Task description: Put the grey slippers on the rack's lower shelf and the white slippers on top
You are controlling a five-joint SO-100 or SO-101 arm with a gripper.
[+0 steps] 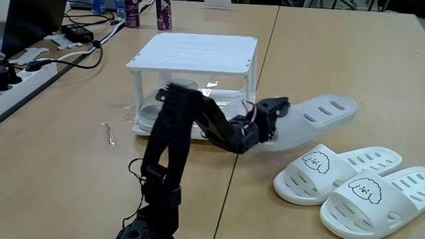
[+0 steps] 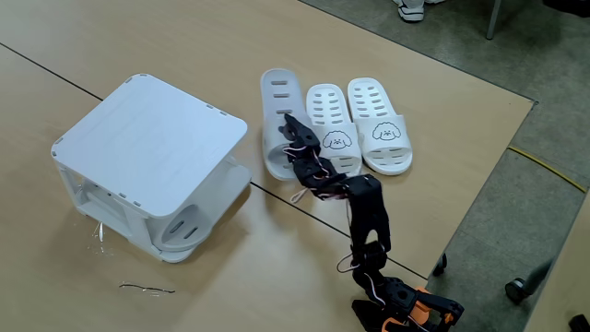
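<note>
The white rack (image 1: 192,52) (image 2: 152,138) stands mid-table. One grey slipper (image 1: 153,113) (image 2: 189,224) lies on its glossy lower shelf (image 1: 226,101) (image 2: 236,181). A second grey slipper (image 1: 325,109) (image 2: 277,101) lies just right of the rack in a fixed view, its strap end blurred and slightly raised. My gripper (image 1: 277,108) (image 2: 289,124) is at that strap end and looks shut on it. The two white slippers (image 1: 335,169) (image 2: 334,124), with dog faces, sit side by side on the table beside it. The rack's top is bare.
A power strip (image 1: 26,73), black cables and bottles (image 1: 163,14) crowd the far left corner. A small bent metal piece (image 1: 108,133) (image 2: 147,289) lies on the table near the rack. The table edge (image 2: 479,184) runs close behind the white slippers.
</note>
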